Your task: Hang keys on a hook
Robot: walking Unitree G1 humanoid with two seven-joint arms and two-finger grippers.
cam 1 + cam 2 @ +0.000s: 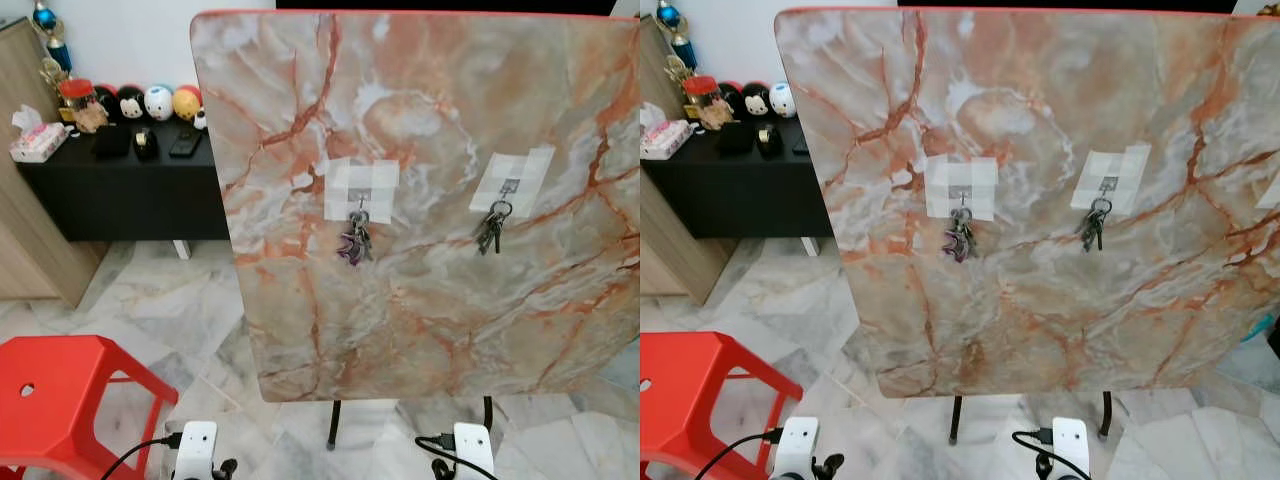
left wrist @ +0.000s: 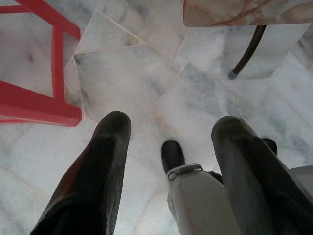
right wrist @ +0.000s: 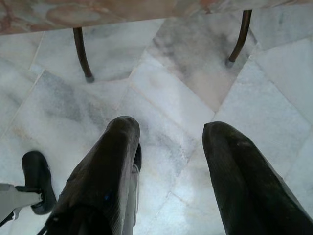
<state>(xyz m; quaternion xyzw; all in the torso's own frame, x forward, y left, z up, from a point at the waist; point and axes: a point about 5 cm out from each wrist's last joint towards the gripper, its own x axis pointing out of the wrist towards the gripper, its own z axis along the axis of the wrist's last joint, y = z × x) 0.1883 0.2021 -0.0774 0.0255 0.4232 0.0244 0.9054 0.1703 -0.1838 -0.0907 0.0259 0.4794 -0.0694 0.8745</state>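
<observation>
A large upright marble-patterned board (image 1: 430, 200), veined orange and grey, stands on thin black legs over a pale marble tile floor (image 2: 146, 83). Two small metal hooks are fixed to it under translucent tape patches. One key bunch (image 1: 355, 240) hangs on the left hook (image 1: 359, 199), another key bunch (image 1: 491, 228) on the right hook (image 1: 509, 186). Left gripper (image 2: 171, 129) and right gripper (image 3: 168, 132) hang low over the floor, jaws apart and empty, well below the keys.

Ahead of both lowered grippers the marble board (image 1: 430, 200) stands upright; open floor (image 2: 146, 88) lies beneath them, red stool (image 1: 60, 400) beside the left gripper (image 2: 168, 129).
</observation>
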